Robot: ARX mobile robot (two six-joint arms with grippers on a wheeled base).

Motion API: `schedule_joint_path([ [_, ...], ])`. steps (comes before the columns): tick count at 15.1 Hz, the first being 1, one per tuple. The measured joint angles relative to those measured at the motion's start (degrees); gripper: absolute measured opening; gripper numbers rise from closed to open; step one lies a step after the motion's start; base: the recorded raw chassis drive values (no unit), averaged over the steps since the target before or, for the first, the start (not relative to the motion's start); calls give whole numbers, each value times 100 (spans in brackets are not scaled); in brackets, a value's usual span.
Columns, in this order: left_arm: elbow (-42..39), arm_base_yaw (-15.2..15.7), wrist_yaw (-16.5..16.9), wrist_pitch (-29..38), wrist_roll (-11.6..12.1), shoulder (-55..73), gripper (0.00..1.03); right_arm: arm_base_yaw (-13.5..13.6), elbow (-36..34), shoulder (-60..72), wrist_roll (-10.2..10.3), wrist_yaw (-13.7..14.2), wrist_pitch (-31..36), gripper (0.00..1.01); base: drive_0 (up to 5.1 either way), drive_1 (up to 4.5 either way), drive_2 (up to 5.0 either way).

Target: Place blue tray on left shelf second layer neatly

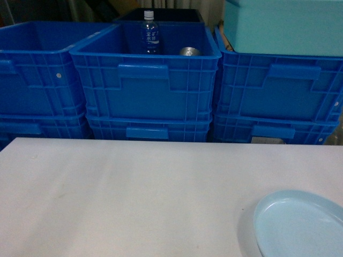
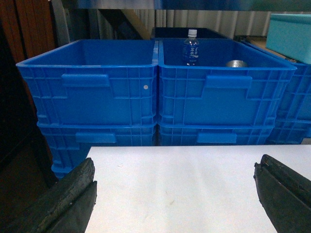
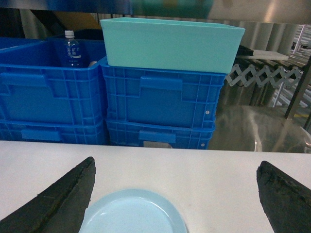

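The blue tray (image 1: pixel 300 225), a pale glossy round dish, lies flat on the white table (image 1: pixel 134 198) at its near right corner. In the right wrist view the blue tray (image 3: pixel 133 213) sits low between the fingers, close to the left finger (image 3: pixel 63 199). My right gripper (image 3: pixel 175 194) is open above the table and holds nothing. My left gripper (image 2: pixel 175 194) is also open, over bare tabletop, with nothing between its fingers. Neither gripper shows in the head view. I cannot make out the left shelf second layer; only a shiny steel strip (image 2: pixel 146 4) runs above the crates.
Dark-blue ribbed crates (image 1: pixel 144 80) stand stacked two high along the table's far edge. The middle one holds a water bottle (image 1: pixel 150 33) and a metal can (image 1: pixel 189 51). A big teal box (image 1: pixel 284 27) sits on the right stack. Shiny steel surfaces (image 3: pixel 252 121) lie to the right.
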Motion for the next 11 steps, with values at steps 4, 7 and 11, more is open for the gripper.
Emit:
schedule_joint_path([
  [4,0,0,4,2,0,0,98,-577,94,964,234,-778,776,98,0,0,0],
  [7,0,0,0,0,0,0,98,-2024,1432,4197,1158,-2570,2579,98,0,0,0],
  [11,0,0,-2,2,0,0,98,-2157,2750,8087,2590,-3836,2411,98,0,0,0],
])
